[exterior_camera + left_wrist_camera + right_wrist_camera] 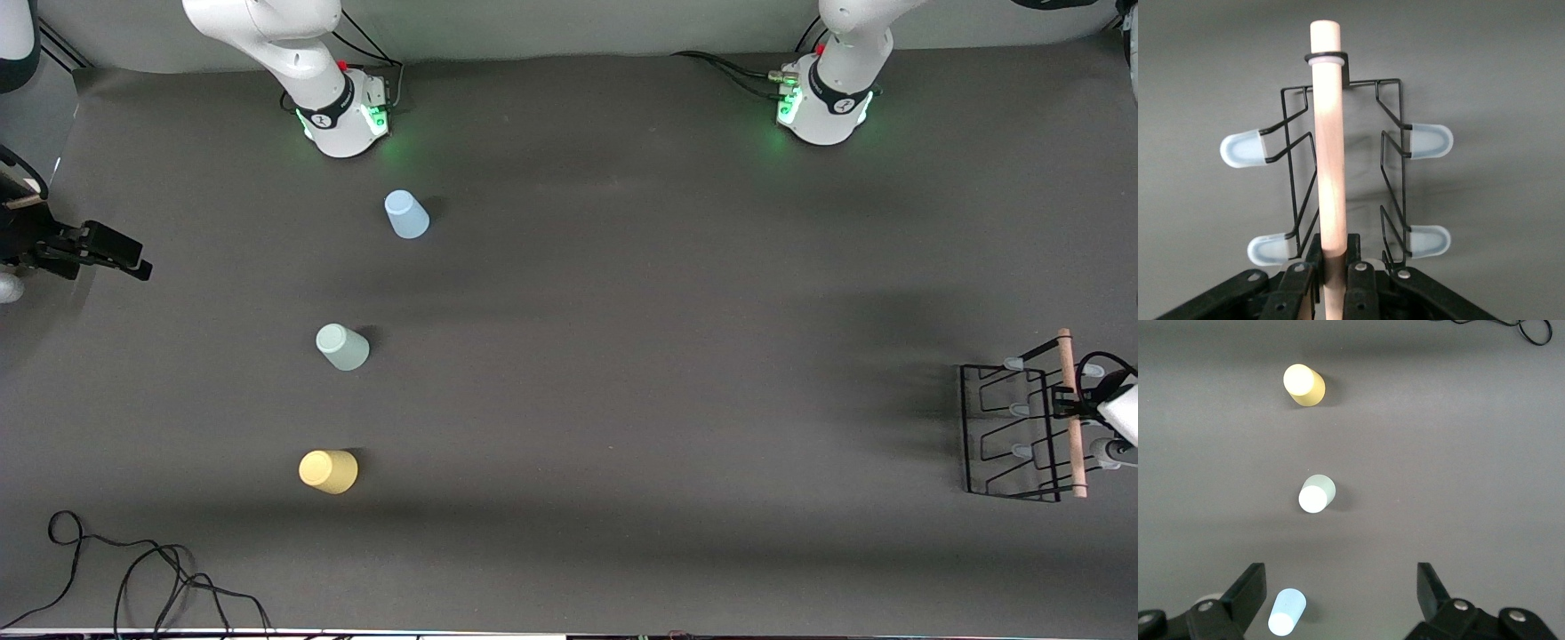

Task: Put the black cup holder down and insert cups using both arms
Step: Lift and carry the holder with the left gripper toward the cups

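Note:
The black cup holder [1020, 410] hangs in the air over the left arm's end of the table. My left gripper [1078, 405] is shut on its wooden rod handle [1328, 147], the jaws clamped on the rod [1336, 257]. Several pale-blue pegs [1428, 141] stick out on both sides. Three cups stand narrow end up in a row at the right arm's end: light blue [407, 216] farthest from the camera, mint green [342, 347] in the middle, yellow [328, 471] nearest. My right gripper [133, 258] is open and empty, high over that end [1340, 577]. Its view shows the blue [1287, 612], green [1317, 493] and yellow [1303, 385] cups.
A loose black cable [133, 578] lies by the table's front edge, nearer the camera than the yellow cup; it also shows in the right wrist view [1511, 328]. The two arm bases [342, 120] [822, 111] stand at the table's back edge.

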Available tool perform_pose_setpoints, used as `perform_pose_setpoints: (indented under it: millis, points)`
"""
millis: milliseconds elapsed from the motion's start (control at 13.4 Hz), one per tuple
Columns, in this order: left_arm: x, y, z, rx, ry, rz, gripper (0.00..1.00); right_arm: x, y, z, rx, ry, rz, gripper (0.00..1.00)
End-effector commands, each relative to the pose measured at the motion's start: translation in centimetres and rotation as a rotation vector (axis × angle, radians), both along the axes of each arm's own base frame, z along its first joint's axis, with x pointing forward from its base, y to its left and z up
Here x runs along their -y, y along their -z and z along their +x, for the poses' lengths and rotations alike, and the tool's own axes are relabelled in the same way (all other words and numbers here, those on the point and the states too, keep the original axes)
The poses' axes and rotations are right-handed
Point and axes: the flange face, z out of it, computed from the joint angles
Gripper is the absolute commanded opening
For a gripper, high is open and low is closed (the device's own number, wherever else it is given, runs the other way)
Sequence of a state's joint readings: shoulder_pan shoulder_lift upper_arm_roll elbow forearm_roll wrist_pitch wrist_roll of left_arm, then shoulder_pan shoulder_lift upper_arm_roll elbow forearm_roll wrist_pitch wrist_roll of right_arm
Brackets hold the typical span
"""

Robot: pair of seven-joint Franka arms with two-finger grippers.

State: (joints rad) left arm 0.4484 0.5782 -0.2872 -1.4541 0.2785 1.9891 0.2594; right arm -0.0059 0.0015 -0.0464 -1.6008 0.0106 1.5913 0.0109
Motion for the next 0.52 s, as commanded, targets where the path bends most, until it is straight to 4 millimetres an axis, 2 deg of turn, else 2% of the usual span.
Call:
perform_pose_setpoints:
  millis: [0, 223, 447]
  points:
    - [7.7, -3.3, 0.3, -0.010, -0.073, 0.017, 0.00, -0.2, -0.4, 0.3, 0.003, 0.006, -0.001, 1.00]
    - [17.3, -2.9, 0.3, -0.012, -0.144, 0.028, 0.00, -0.2, -0.4, 0.3, 0.003, 0.006, -0.001, 1.00]
    - [24.7, -3.5, -0.6, -0.009, -0.191, 0.041, 0.00, -0.2, -0.3, 0.3, 0.000, 0.004, -0.001, 1.00]
